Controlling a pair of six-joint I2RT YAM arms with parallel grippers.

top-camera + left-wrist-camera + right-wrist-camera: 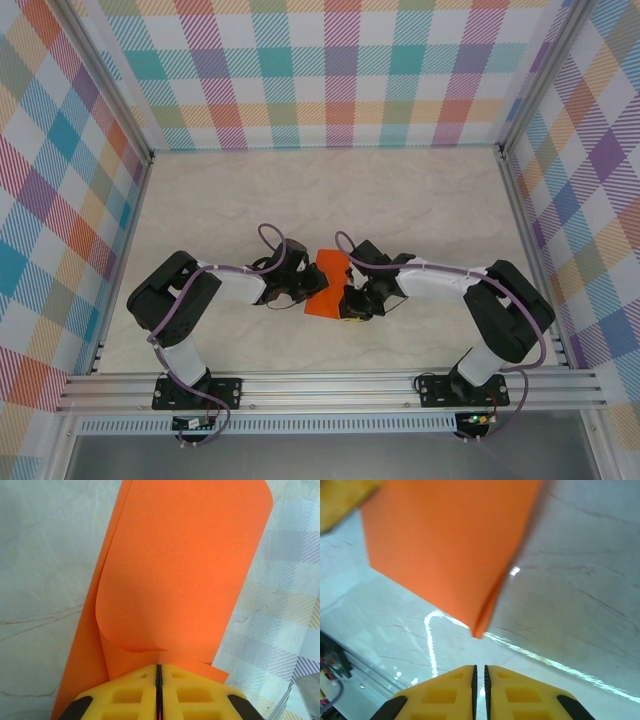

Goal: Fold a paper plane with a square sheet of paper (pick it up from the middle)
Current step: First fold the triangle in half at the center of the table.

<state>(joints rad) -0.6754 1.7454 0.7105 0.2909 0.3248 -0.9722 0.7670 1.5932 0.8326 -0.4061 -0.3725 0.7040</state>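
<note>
Both arms reach inward from their bases, the left arm point(190, 300) and the right arm point(490, 295) each bent at the elbow so that their wrists meet near the middle, facing one another. The left gripper point(159, 669) has its yellow fingers point(127, 692) pressed flat together (black pads touching along the seam) and seems to pinch the square sheet of paper point(185, 565) about midway along its length, though the seam hides the contact. The right gripper point(480, 668) has its fingers almost closed, with a thin slit between them and nothing in it.
</note>
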